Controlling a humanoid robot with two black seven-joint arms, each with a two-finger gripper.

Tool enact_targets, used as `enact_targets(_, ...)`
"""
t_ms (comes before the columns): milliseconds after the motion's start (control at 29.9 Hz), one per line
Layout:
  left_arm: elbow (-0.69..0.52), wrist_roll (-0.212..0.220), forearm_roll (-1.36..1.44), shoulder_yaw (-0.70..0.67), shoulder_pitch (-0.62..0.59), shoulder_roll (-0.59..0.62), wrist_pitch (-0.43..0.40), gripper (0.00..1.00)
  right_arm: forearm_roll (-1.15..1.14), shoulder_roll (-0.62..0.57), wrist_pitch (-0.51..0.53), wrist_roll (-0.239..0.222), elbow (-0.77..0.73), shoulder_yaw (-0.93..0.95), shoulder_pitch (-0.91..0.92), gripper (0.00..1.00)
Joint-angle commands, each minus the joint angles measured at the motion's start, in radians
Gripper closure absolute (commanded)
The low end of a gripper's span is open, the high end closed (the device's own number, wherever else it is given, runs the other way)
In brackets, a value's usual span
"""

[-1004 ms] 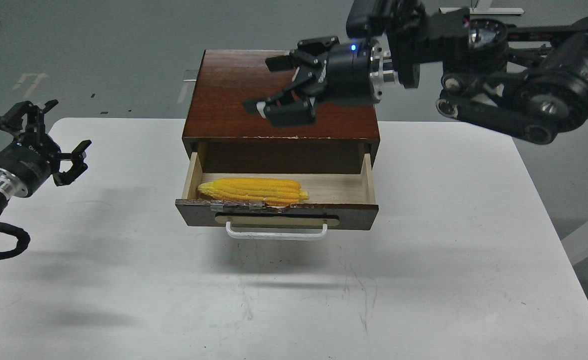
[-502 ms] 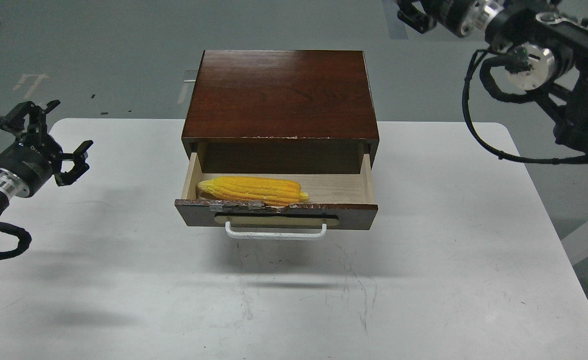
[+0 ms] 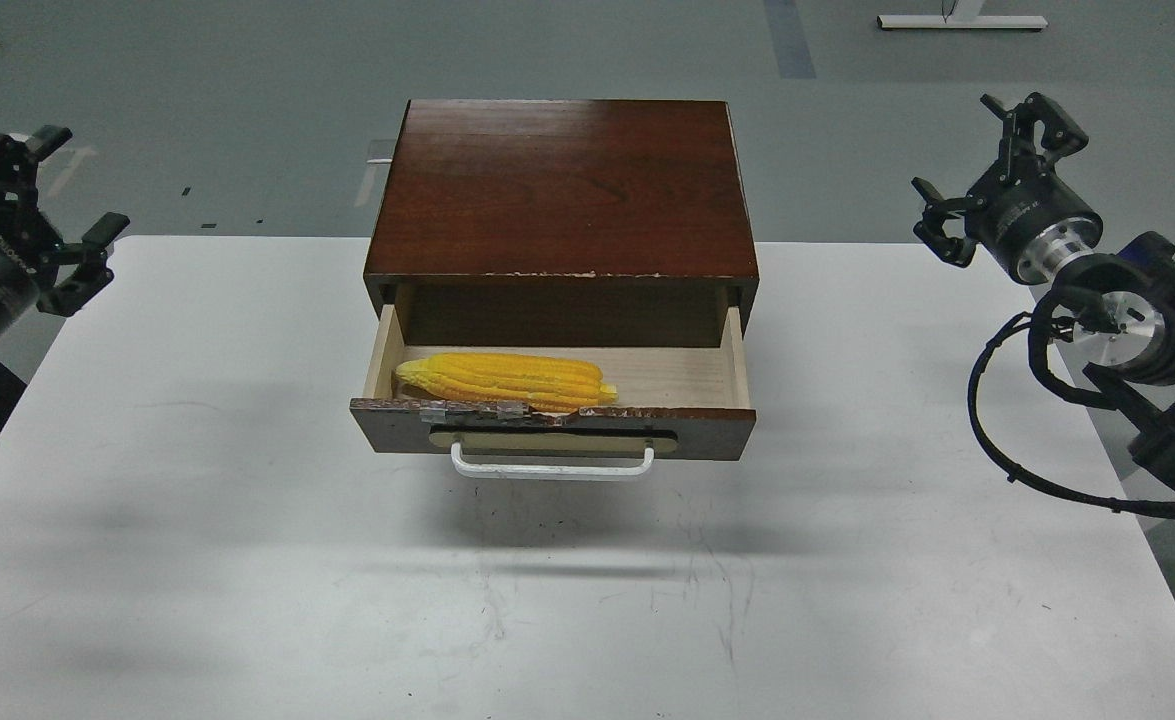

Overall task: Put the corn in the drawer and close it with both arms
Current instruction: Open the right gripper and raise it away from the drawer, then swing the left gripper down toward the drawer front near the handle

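Yellow corn (image 3: 505, 381) lies left in the pulled-out drawer (image 3: 553, 425), bare white worktop (image 3: 247, 560) all round, left end effector (image 3: 42, 225) and right end effector (image 3: 987, 175) both spread, empty, at opposite edges.

Glossy dark wood cabinet (image 3: 562, 185); pale matt wood drawer (image 3: 682, 375); chipped front edge

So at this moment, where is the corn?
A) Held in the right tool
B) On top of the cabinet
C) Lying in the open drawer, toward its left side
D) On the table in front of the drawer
C. The corn lies flat inside the pulled-out drawer, toward its left side just behind the front panel, and both the left tool and right tool are off to the sides, open and empty.
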Motion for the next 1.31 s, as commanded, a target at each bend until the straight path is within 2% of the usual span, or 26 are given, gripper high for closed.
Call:
enact_targets(0, -0.252, -0.002, 0.064, 0.014, 0.000, 0.173, 0.000, 0.02, -0.002, -0.021, 0.000, 0.004, -0.001, -0.003, -0.016, 0.04)
enact_targets(67, -0.354, -0.002, 0.120, 0.016, 0.003, 0.226, 0.000, 0.02, -0.002, -0.025, 0.000, 0.004, -0.001, -0.006, -0.016, 0.04)
enact_targets(201, -0.656, -0.002, 0.405, 0.017, 0.008, 0.303, 0.000, 0.02, -0.004, -0.042, 0.002, 0.004, -0.001, -0.012, -0.017, 0.03)
enact_targets(402, -0.846, -0.002, 0.428, 0.053, 0.009, 0.332, 0.000, 0.02, -0.011, -0.067, 0.000, 0.004, -0.001, -0.020, -0.031, 0.04)
enact_targets(536, -0.885, -0.002, 0.429, 0.056, 0.009, 0.332, 0.000, 0.03, -0.011, -0.084, 0.002, 0.004, -0.001, -0.022, -0.046, 0.04)
enact_targets(736, -0.881, -0.002, 0.632, 0.065, 0.012, 0.277, 0.000, 0.26, -0.013, -0.096, 0.002, 0.004, -0.010, -0.022, -0.062, 0.04)
enact_targets(803, -0.884, -0.002, 0.703, 0.074, 0.012, 0.280, 0.000, 0.50, -0.014, -0.096, 0.002, 0.004, -0.010, -0.022, -0.062, 0.04)
enact_targets(837, -0.884, -0.002, 0.726, 0.077, 0.011, 0.284, 0.028, 0.79, -0.018, -0.096, 0.002, 0.004, -0.010, -0.020, -0.062, 0.04)
enact_targets(870, -0.884, -0.002, 0.733, 0.082, 0.009, 0.293, 0.032, 1.00, -0.022, -0.096, 0.002, 0.004, -0.010, -0.020, -0.062, 0.04)
enact_targets(1272, -0.885, -0.002, 0.737, 0.082, 0.008, 0.333, 0.000, 1.00, -0.036, -0.093, 0.002, 0.006, -0.014, -0.038, -0.066, 0.04)
